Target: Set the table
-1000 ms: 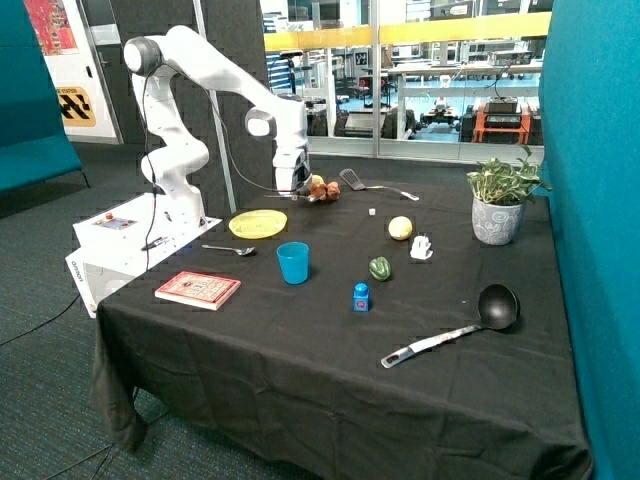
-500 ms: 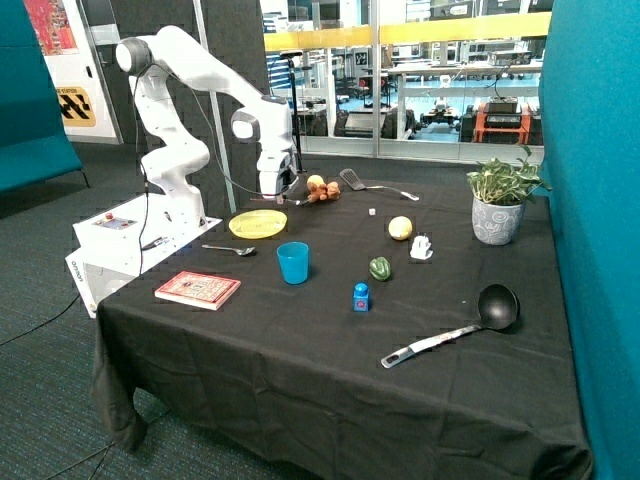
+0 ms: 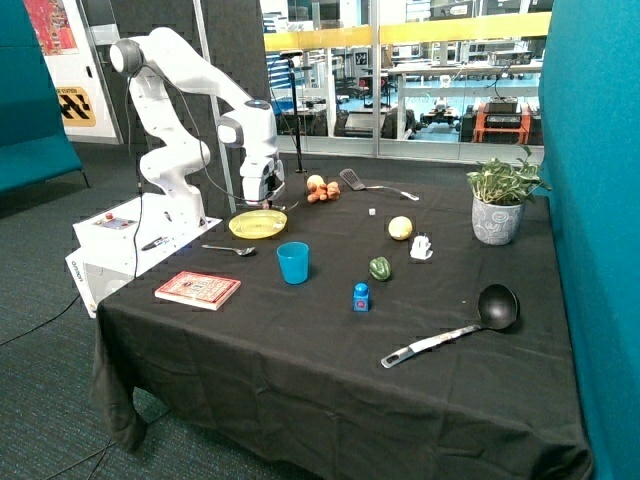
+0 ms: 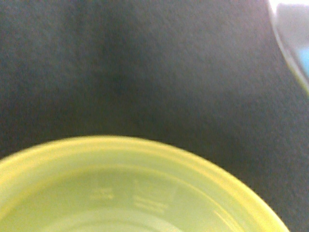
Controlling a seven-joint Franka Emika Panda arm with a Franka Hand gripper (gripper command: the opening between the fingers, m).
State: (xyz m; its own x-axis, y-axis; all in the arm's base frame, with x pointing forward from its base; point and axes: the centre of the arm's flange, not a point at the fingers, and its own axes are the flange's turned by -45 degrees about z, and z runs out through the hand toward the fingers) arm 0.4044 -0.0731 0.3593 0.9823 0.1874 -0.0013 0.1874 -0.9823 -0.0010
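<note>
Yellow plate [image 3: 257, 224], blue cup [image 3: 293, 262], red book [image 3: 198, 289], black ladle [image 3: 462, 325], potted plant [image 3: 499, 207], green pepper [image 3: 379, 268], lemon [image 3: 400, 228]

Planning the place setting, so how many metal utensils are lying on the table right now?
3. A spoon beside the yellow plate, a spatula at the far edge near the fruit pile, and a ladle on the near side below the plant pot. More could hide behind the arm.

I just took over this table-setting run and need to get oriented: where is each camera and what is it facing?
Outside view: stands off the table's near corner, looking across it toward the glass wall; shows the whole white arm, its base and the claw above the yellow plate.
Wrist view: on the arm's wrist, looking down at the plate's rim and black cloth; no part of the robot clearly shows.
Shared: yellow plate and black tablecloth.
</note>
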